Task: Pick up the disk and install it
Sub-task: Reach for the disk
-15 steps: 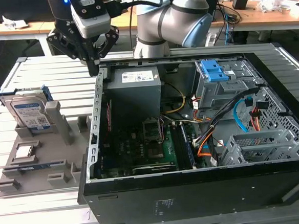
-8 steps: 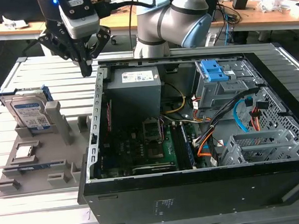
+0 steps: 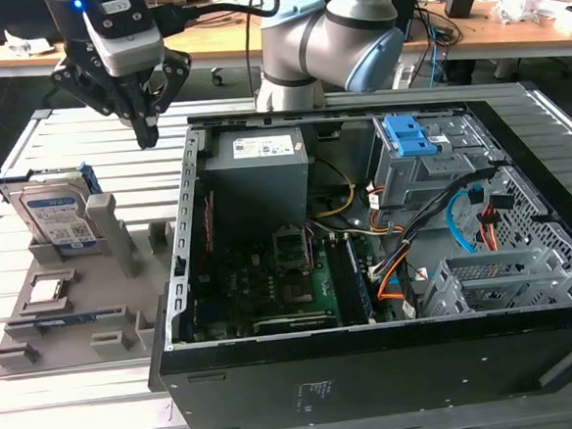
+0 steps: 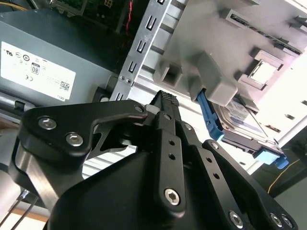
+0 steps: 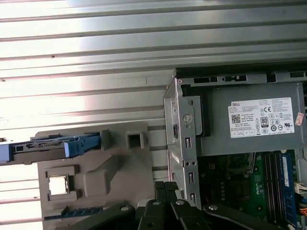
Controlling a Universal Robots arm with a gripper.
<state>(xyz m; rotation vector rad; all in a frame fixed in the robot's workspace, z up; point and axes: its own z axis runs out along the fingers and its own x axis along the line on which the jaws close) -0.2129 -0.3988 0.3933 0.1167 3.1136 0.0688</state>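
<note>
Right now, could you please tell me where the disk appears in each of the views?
Exterior view: the disk stands in the grey fixture, at the exterior view's left.
Second wrist view: the disk, behind the fixture's post.
First wrist view: the disk, edge-on in the fixture.
Shared landmark: the labelled power supply.

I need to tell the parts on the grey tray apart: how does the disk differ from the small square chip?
The disk stands on edge in a slot; the chip lies flat in a recess. The disk is much larger and rectangular; the chip is small and square. The disk has blue rails and a label; the chip is plain silver. Both sit on the grey tray.
</note>
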